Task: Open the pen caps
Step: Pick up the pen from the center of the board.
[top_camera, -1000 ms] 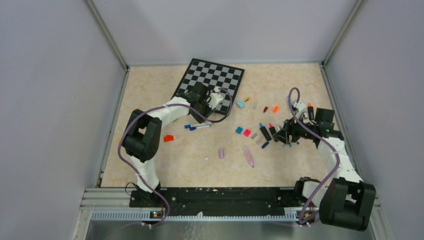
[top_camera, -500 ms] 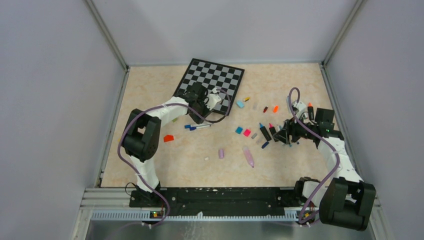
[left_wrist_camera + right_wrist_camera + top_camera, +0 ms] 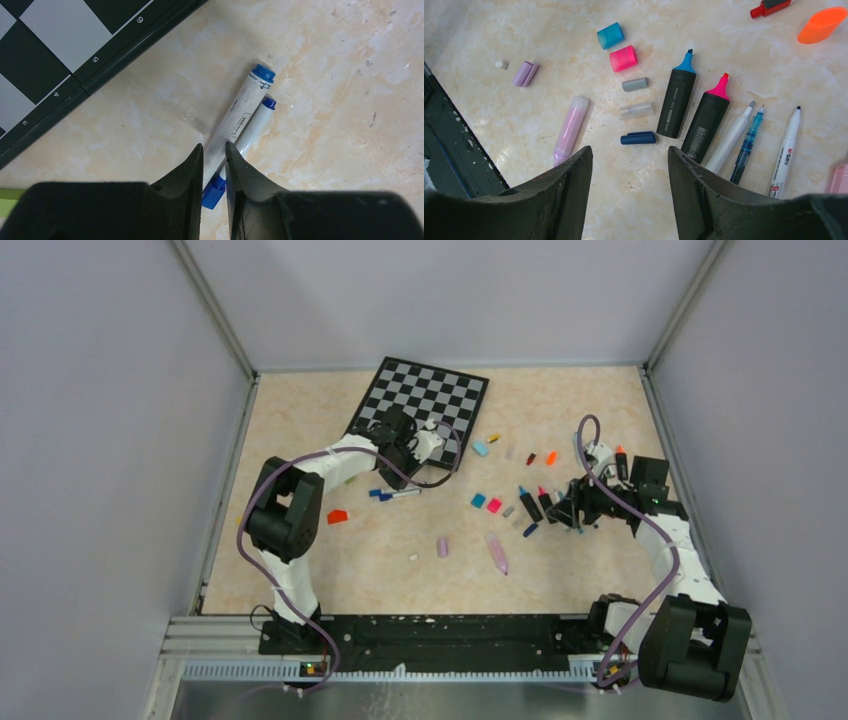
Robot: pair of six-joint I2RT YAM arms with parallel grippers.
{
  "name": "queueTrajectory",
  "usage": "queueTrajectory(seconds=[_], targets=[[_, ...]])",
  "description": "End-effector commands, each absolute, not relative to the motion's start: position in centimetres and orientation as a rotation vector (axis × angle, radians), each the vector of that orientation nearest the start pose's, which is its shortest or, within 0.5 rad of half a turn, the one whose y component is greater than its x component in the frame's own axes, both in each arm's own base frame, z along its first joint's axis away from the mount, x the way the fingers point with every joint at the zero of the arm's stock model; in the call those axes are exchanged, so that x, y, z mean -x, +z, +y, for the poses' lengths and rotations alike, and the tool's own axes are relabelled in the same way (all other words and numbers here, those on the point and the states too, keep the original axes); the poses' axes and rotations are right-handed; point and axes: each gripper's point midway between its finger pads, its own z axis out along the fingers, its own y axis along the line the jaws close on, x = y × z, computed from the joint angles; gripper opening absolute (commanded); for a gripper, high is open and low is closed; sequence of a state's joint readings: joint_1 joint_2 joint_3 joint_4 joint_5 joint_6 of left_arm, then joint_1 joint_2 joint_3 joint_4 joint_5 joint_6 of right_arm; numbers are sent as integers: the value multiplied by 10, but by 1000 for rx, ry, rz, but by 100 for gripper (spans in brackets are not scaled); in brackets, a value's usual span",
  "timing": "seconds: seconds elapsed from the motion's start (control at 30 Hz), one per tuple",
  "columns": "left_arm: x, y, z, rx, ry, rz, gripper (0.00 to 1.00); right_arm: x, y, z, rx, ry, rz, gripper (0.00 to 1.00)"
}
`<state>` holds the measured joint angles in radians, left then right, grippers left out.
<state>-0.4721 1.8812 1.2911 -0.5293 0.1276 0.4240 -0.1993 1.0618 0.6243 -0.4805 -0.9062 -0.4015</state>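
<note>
In the left wrist view, a fat white marker (image 3: 239,117) with a blue end and a thin white pen (image 3: 252,127) with a blue cap (image 3: 214,191) lie side by side. My left gripper (image 3: 214,146) hangs over their near ends, jaws a narrow slit apart; the marker shows through it, slanting under the right fingertip. My right gripper (image 3: 630,152) stands open over bare table. Ahead of it lie loose caps: dark blue (image 3: 638,138), clear (image 3: 636,110), grey (image 3: 634,84), pink (image 3: 623,58), cyan (image 3: 610,35). Uncapped black highlighters (image 3: 676,97) and thin pens (image 3: 749,142) lie beside them.
The checkered board (image 3: 425,405) lies just beyond the left gripper. A pink pen (image 3: 570,130), a lilac cap (image 3: 525,73) and an orange cap (image 3: 821,24) lie around the right gripper. A red piece (image 3: 337,516) sits near the left arm. Walls enclose the table.
The left jaws have narrowed and the left gripper has barely moved. The right arm and the pens on the table have not moved.
</note>
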Motion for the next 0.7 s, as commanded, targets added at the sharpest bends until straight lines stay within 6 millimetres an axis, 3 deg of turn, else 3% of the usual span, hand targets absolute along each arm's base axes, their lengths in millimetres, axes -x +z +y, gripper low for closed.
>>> queueTrajectory(seconds=[0.0, 0.67], targets=[[-362, 21, -185, -1219, -176, 2437, 24, -260, 134, 77, 614, 743, 2046, 56], [-356, 12, -173, -1169, -125, 2469, 30, -260, 135, 74, 600, 743, 2043, 56]])
